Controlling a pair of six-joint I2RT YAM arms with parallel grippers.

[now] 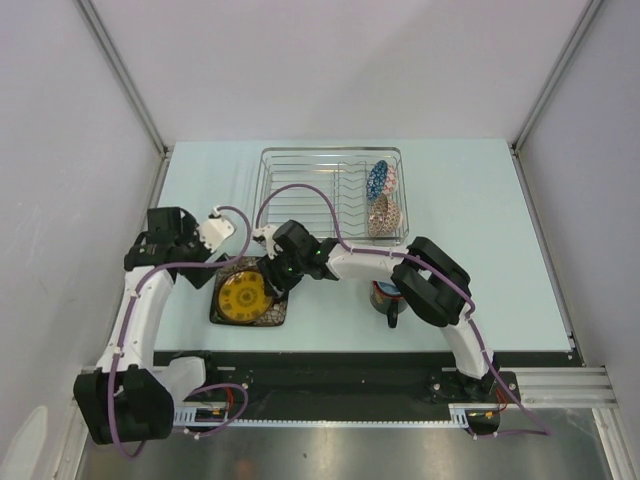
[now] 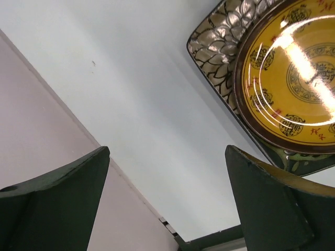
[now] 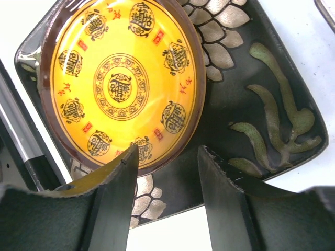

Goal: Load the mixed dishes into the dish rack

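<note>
Far left: left gripper (image 2: 167, 150), jaws spread wide, nothing between them, over pale table top (image 1: 480, 230) just left of the plates. Next: square black plate with silver-and-olive floral pattern (image 3: 272, 104), flat on table near front edge, set slightly skew to that edge. Stacked flat on it, off-centre: round glossy yellow plate with brown rim (image 3: 120, 83); dark seal-style characters in roundels, small red marks, not readable. Right gripper (image 3: 167, 150) low over that plate's rim, jaws partly open, gripping nothing. Behind: rectangular silver wire dish rack (image 1: 330, 151), long axis left-right, parallel to table's far edge. In its right end, tipped on edge: small blue patterned bowl (image 1: 380, 180), then small brown-speckled bowl (image 1: 381, 215) nearer. Right of plates: dark red-rimmed mug (image 1: 383, 297), upright on table, partly under right arm, handle toward front edge.
</note>
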